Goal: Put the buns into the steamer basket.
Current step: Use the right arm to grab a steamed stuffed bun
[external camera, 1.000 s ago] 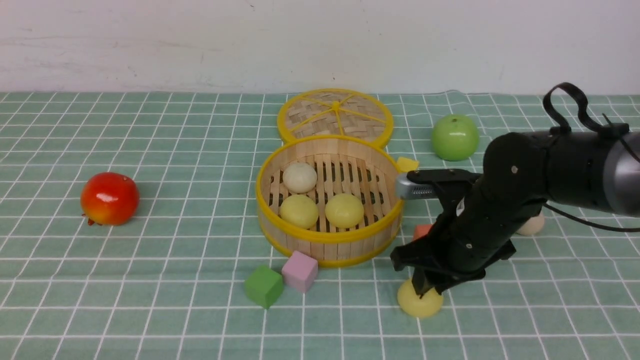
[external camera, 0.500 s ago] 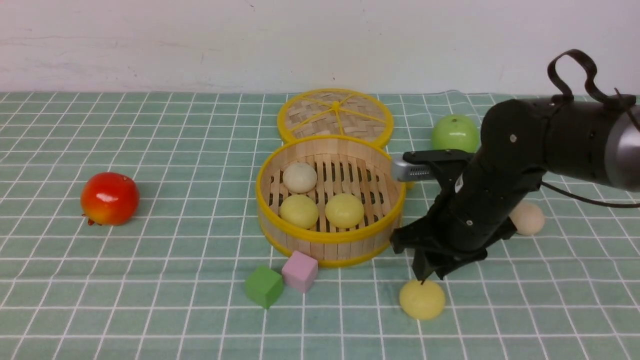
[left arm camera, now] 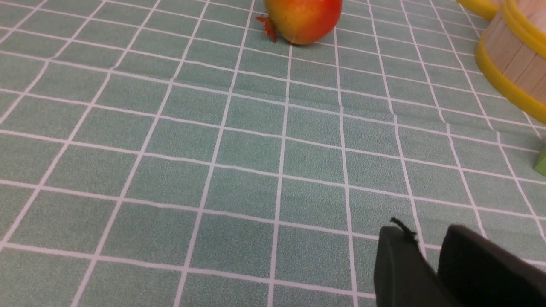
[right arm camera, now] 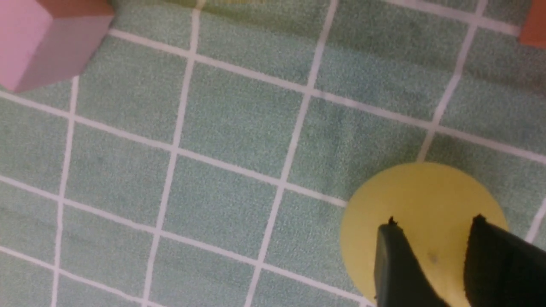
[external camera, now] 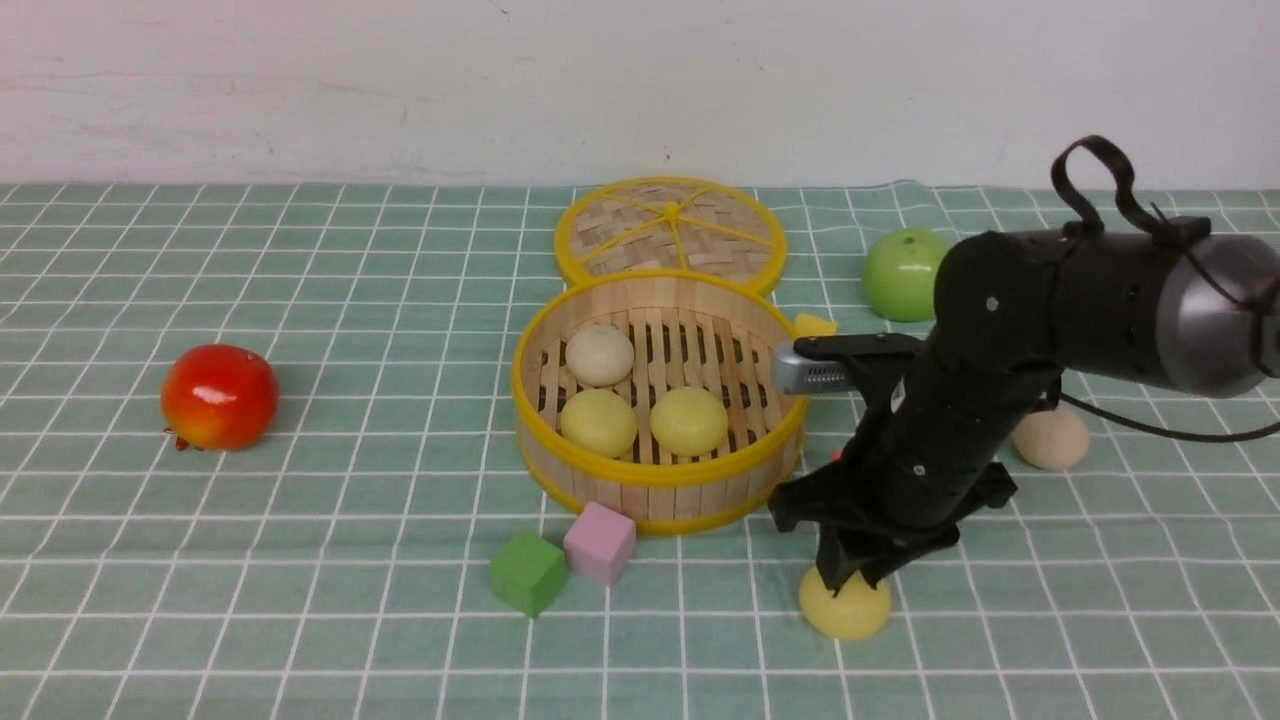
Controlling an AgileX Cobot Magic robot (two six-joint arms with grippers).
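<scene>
**Narrow tool above a round bun**

Front view: the round bamboo steamer basket with yellow rims [external camera: 655, 470] stood mid-table on the green checked table [external camera: 300, 560]. It held one small cream domed bun [external camera: 599, 354] and two pale yellow domed buns [external camera: 598, 421] [external camera: 688, 420]. Another pale yellow bun [external camera: 845, 612] lay on the cloth near the basket's front right. The right tool [external camera: 850, 580] was directly over its crown. A cream-beige bun [external camera: 1050, 438] lay farther right, well apart.

Left wrist view: the left tool [left arm camera: 431, 251] hung low over bare cloth, its fingers slightly parted and gripping nothing. The basket's wall [left arm camera: 512, 59] showed at the edge.

Right wrist view: the right tool [right arm camera: 433, 226] had its fingers only narrowly parted, the gap far slimmer than the yellow bun [right arm camera: 418, 192]. The tips were above the dome, not around it, and contact could not be told. The bun looked light, smooth and ready to roll. It probably wanted wider jaws, taken low across its girth. A pinch at the crown would likely send it skidding.
</scene>
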